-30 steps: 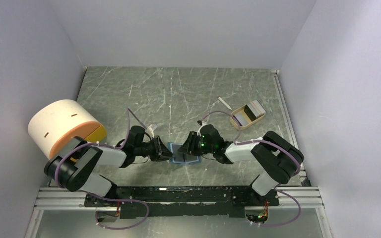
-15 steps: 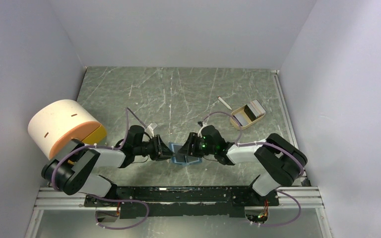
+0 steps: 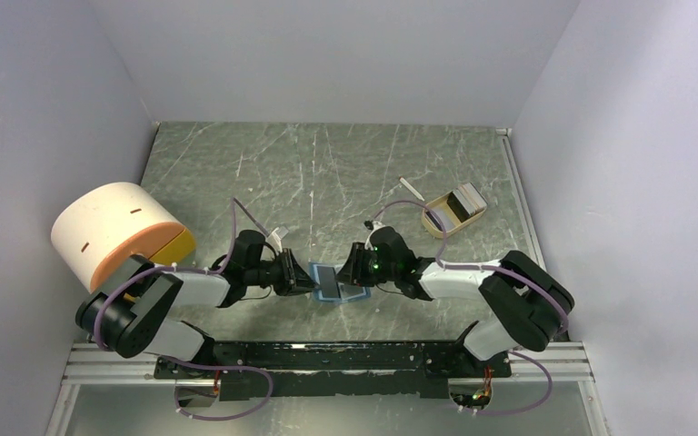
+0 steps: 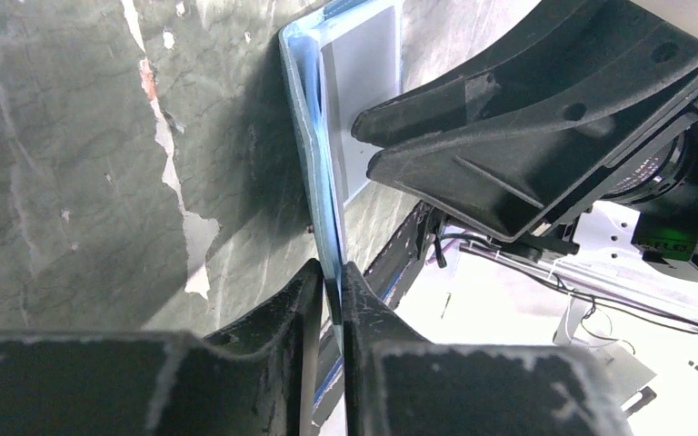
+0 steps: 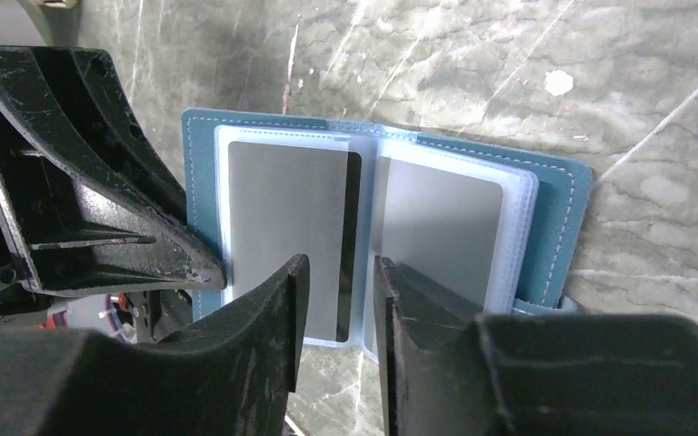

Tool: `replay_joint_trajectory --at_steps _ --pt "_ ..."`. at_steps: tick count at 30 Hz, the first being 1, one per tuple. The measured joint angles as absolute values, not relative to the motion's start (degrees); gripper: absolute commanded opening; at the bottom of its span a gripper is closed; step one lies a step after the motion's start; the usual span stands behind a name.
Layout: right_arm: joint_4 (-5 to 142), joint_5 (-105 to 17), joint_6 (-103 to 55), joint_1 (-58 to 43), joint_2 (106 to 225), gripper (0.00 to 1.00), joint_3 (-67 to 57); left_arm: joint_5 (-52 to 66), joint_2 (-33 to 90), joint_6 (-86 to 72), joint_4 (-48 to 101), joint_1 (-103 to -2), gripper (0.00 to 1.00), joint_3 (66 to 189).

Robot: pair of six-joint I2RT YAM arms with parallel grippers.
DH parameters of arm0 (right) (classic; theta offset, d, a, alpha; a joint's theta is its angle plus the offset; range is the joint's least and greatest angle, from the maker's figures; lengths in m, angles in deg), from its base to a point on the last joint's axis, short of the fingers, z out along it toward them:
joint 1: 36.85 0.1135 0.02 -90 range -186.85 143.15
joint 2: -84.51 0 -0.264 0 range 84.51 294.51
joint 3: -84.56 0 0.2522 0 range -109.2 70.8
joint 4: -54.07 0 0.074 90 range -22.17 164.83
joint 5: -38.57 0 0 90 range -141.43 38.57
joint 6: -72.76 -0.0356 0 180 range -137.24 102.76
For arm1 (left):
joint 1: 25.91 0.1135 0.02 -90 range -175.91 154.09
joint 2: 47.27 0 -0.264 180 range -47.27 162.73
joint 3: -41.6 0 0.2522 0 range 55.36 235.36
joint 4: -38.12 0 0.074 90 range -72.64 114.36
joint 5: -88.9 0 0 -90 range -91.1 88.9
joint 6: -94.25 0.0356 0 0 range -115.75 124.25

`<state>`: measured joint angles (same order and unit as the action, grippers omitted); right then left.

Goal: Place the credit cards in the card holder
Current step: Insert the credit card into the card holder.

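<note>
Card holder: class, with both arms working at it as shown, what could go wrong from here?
1. The left gripper pinches only the thin edge of the card holder. It may slip, and the holder could shift or fold.
2. The right gripper sits right beside the left one, so the two might collide.
3. Both clear sleeves facing up seem to hold a grey card already, so another card could jam there.
</note>
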<state>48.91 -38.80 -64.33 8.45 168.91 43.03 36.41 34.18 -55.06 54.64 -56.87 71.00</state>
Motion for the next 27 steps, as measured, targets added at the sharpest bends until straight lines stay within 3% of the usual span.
replay_joint_trajectory --at_steps 3,18,27 --pt "50.38 -39.44 -62.87 8.32 168.85 0.31 42.33 36.39 34.16 -54.86 54.23 -56.87 0.09 71.19" --pt "44.69 -37.06 -62.39 8.21 173.55 0.28 42.42 38.31 35.36 -55.63 59.17 -56.87 0.09 71.78" --pt "41.57 -37.3 -63.35 7.88 173.48 0.31 44.43 39.19 39.38 -55.98 58.95 -56.87 0.19 72.62"
